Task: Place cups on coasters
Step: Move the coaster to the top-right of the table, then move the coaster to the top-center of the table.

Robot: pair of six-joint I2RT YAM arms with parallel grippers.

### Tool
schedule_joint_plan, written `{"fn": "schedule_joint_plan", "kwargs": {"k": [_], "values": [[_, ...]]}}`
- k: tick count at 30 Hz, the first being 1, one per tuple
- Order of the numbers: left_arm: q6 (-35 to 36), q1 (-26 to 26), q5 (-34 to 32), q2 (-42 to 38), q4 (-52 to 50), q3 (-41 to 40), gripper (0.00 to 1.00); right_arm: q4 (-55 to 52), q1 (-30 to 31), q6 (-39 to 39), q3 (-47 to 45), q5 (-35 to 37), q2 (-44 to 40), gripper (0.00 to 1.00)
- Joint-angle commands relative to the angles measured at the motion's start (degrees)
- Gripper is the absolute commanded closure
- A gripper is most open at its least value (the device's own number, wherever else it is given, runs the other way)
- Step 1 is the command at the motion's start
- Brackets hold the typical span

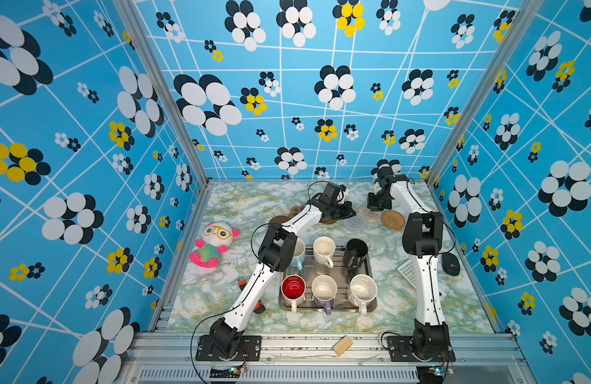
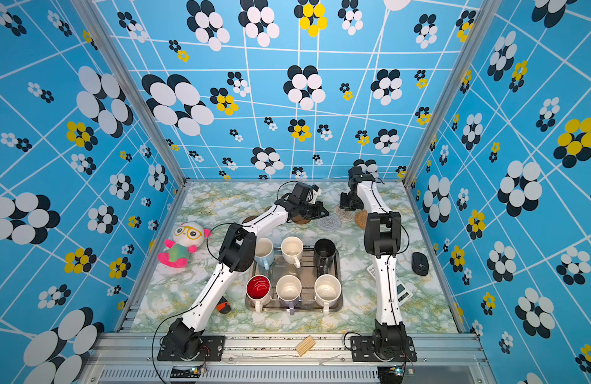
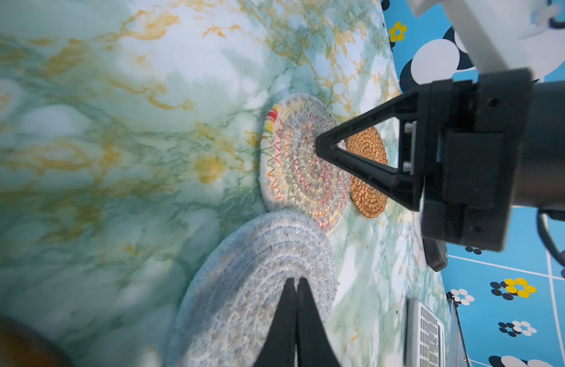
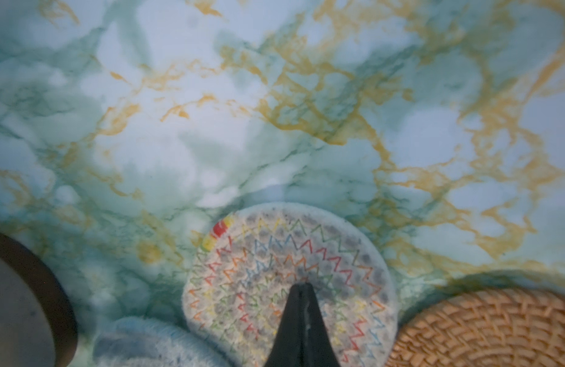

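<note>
Six cups stand on the steel tray (image 1: 340,270): light blue (image 1: 299,256), cream (image 1: 324,249), black (image 1: 355,252), red-inside (image 1: 293,287), lavender (image 1: 324,290) and cream (image 1: 363,291). Behind the tray lie the coasters: a dark brown disc (image 1: 277,220), paw (image 1: 295,210), grey woven (image 1: 355,222), whitish zigzag-stitched (image 1: 370,213) and rattan (image 1: 393,219). My left gripper (image 3: 295,280) is shut and empty, its tips over the grey woven coaster (image 3: 243,286). My right gripper (image 4: 302,285) is shut and empty, with its tip on the whitish coaster (image 4: 259,270).
A plush toy (image 1: 214,244) lies at the left of the table. A black mouse (image 1: 451,264) and a calculator (image 1: 407,272) sit at the right beside the right arm. An orange-black tool (image 1: 259,307) lies by the tray, and a wooden block (image 1: 342,345) rests on the front rail.
</note>
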Motion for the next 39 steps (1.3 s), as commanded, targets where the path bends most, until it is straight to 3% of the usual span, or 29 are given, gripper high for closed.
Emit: {"fn": "schedule_joint_plan", "kwargs": {"k": [1,11,29,39], "values": [[0.70,-0.26,-0.16,1.70,-2.37,2.24,0.94,-1.86,0.01,-0.73,-2.12,-0.91,0.30,1.00],[-2.28,1.45,-0.19,6.98,-6.76,6.07,1.00,-1.61,-0.05,-1.59,-3.99,-0.80,-0.62,1.00],[-1.76,3.51,-10.85,6.02,-11.75,5.93,1.00,-0.86,-0.05,-3.72,-10.81,0.97,-3.97,1.00],[-3.78,3.52,-13.61,5.83,-10.69,5.84,1.00,1.52,-0.02,-3.35,-17.21,-0.51,-6.73,1.00]]}}
